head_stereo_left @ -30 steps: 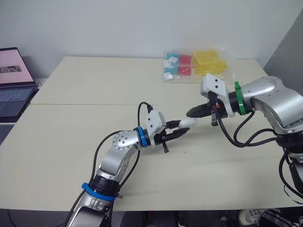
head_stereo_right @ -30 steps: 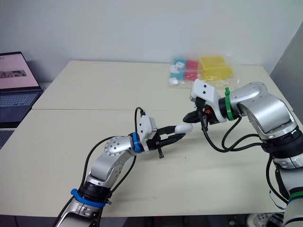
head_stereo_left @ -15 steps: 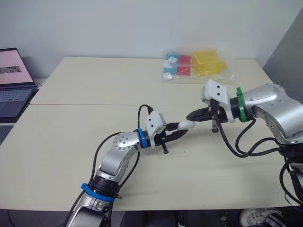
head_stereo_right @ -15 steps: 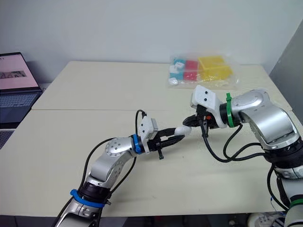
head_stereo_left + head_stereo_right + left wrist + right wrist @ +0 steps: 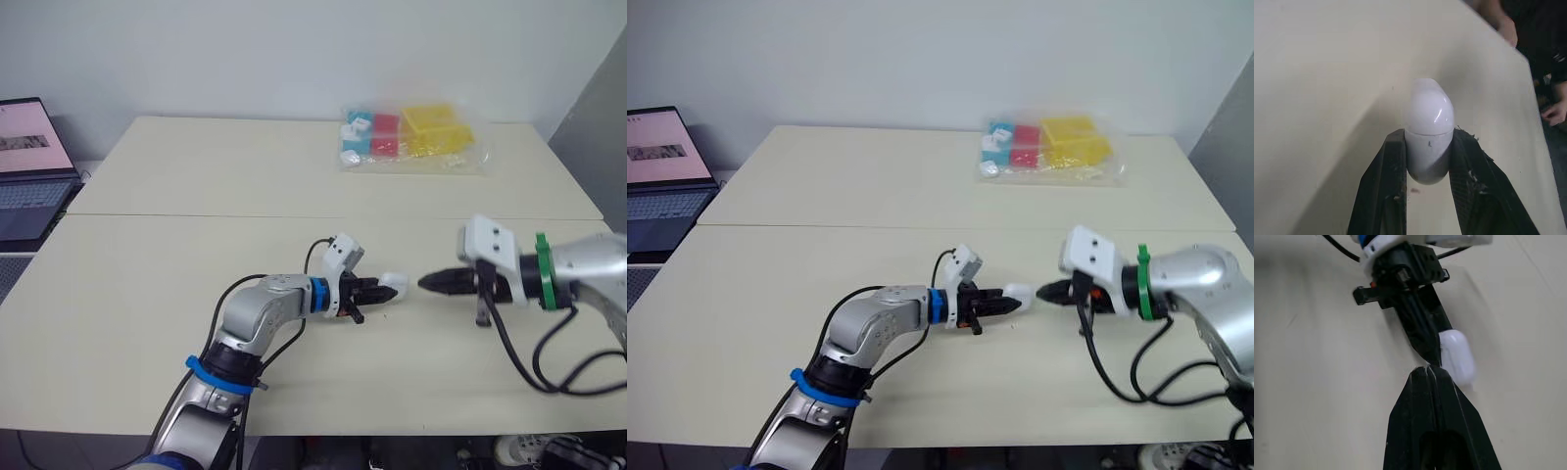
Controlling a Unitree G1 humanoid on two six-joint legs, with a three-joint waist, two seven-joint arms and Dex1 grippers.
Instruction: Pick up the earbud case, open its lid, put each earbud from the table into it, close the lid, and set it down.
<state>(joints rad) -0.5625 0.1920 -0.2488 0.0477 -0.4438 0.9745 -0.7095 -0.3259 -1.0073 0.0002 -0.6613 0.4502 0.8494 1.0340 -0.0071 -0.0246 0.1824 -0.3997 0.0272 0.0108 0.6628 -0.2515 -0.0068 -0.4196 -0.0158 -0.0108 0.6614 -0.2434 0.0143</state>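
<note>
Left claw (image 5: 1427, 139) clamps the closed earbud case (image 5: 1428, 115)

The fingers (image 5: 1385, 186) of the left gripper (image 5: 1428, 134) cover the lower sides of the earbud case (image 5: 1428, 107), so whether it touches the table (image 5: 1312, 98) cannot be told. Beyond the fingertips, a person's hand (image 5: 1553, 111) is blurred and cut off by the picture's edge.

The right gripper (image 5: 424, 284), jaws pressed together, points at the earbud case (image 5: 394, 283) in the left gripper's (image 5: 377, 291) jaws, with hardly any room between. The surface (image 5: 196, 176) around them lies bare. A bag of blocks (image 5: 411, 137) sits far back, and a laptop (image 5: 29, 166) far left.
</note>
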